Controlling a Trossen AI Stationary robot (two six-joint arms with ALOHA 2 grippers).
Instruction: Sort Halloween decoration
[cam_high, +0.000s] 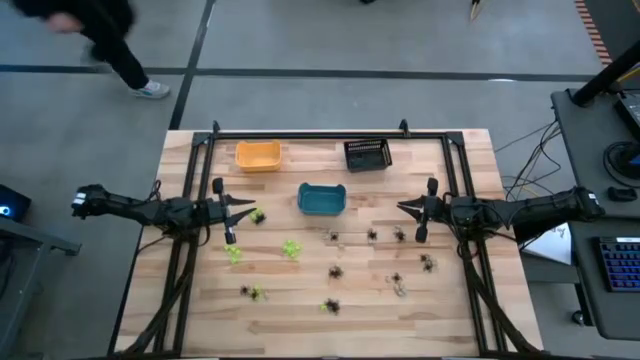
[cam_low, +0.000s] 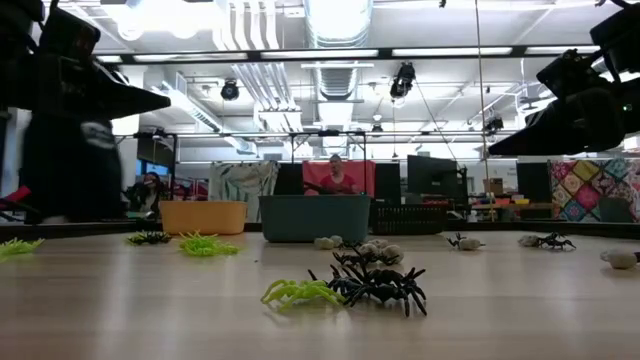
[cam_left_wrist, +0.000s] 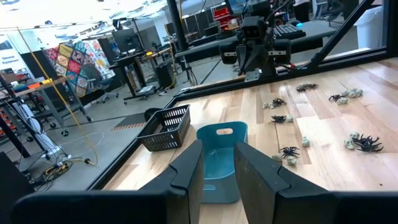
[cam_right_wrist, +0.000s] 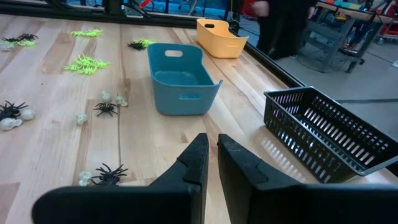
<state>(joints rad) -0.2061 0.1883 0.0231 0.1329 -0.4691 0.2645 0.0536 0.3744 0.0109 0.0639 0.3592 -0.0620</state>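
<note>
Both hands hang empty over the surface (cam_high: 300, 310), with every trinket unsorted.

Working from largest to smallest, we see the teal bin (cam_high: 321, 199) at upper centre of the high view, the orange bin (cam_high: 258, 155) and the black basket (cam_high: 367, 154) above it, then the Halloween decoration scattered across the lower half. The left hand (cam_high: 237, 207) sits at centre left with a narrow gap between its fingers, holding nothing; the right hand (cam_high: 414, 208) sits at centre right, pinched nearly shut and empty. The green-and-dark spider (cam_high: 257, 216) lies just right of the left hand, so we judge that arm nearer; the dark spiders (cam_high: 371, 235) lie below and left of the right hand.
</note>
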